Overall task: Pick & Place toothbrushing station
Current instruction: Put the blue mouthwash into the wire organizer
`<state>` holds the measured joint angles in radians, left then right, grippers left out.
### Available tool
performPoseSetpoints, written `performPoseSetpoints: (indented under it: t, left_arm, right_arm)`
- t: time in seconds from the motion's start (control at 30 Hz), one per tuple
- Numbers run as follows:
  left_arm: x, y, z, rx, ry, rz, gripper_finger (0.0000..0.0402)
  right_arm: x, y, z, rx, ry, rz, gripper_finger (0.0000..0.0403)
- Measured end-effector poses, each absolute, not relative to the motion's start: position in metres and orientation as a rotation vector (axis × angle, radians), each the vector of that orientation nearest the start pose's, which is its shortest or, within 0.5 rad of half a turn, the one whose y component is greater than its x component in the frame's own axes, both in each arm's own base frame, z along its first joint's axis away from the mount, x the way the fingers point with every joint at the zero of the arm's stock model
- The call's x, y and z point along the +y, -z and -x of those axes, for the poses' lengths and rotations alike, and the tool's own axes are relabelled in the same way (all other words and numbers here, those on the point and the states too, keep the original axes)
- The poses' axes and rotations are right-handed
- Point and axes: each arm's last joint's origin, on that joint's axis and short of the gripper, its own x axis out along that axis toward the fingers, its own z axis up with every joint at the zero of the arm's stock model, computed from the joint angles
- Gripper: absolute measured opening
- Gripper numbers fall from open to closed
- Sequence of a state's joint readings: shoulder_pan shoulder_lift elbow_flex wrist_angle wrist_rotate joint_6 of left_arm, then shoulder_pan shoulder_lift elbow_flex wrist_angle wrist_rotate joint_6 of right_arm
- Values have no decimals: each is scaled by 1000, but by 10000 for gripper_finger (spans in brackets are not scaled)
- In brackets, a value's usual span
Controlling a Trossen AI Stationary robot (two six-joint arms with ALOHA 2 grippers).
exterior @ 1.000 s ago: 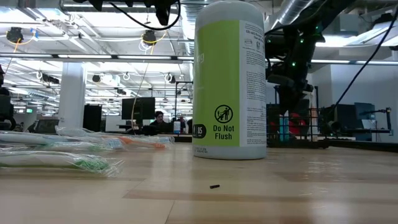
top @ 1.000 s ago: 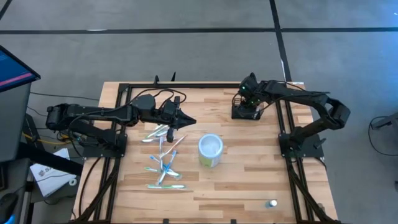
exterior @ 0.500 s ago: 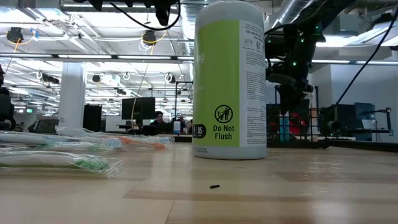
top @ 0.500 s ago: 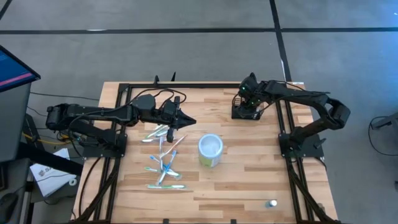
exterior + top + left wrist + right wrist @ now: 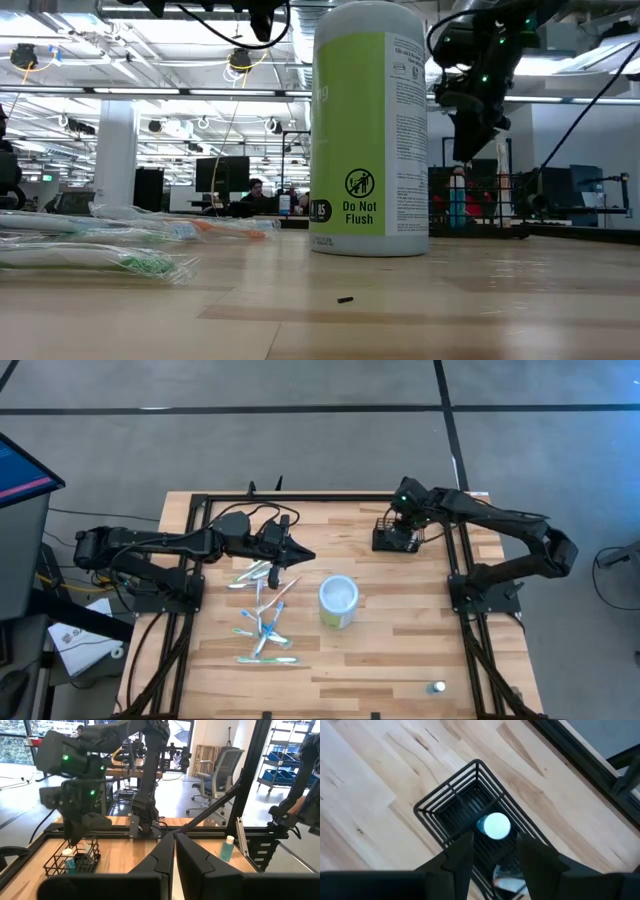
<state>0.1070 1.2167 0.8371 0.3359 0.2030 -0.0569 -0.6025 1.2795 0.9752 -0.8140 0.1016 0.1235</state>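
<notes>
Table [image 5: 400,630] first: the toothbrushing station [image 5: 395,536] sits at the far side on the right arm's half, well apart from the white-and-green cup [image 5: 338,601] at centre and the scatter of wrapped toothbrushes [image 5: 262,622] on the left half. Your right gripper [image 5: 495,857] hangs directly above the station, fingers spread with a clear gap and holding nothing; the right wrist view looks straight down into the basket [image 5: 470,805]. Left gripper [image 5: 174,865] is parked over the toothbrush pile, fingers pressed together, empty. Handling call: the station is a black wire basket, so expect it stiff, light and not fragile, but the thin round wire gives the pads little to bite on and it could twist or slip in a loose pinch. It's low-walled and it isn't empty: a white-capped bottle [image 5: 495,826] stands inside and the left wrist view shows small items in it [image 5: 70,865], so tipping could spill them. I'd take one long wall from above, one finger inside and one outside, near the wall's middle so it hangs level, clear of the bottle cap. Lift slowly and keep it flat. A small bottle [image 5: 438,687] sits at the near right edge, out of your way.
</notes>
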Motion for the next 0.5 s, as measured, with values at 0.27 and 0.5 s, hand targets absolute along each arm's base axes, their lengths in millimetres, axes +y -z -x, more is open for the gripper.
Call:
performPoseSetpoints:
  t: [0.27, 0.5]
  left_arm:
    - [23, -312, -273, 46, 95, 64, 11]
    - [23, -312, -273, 48, 95, 64, 11]
  right_arm:
    - [-117, -268, -184, 1050, 597, -415, 137]
    - [-85, -279, -182, 1054, 440, -375, 141]
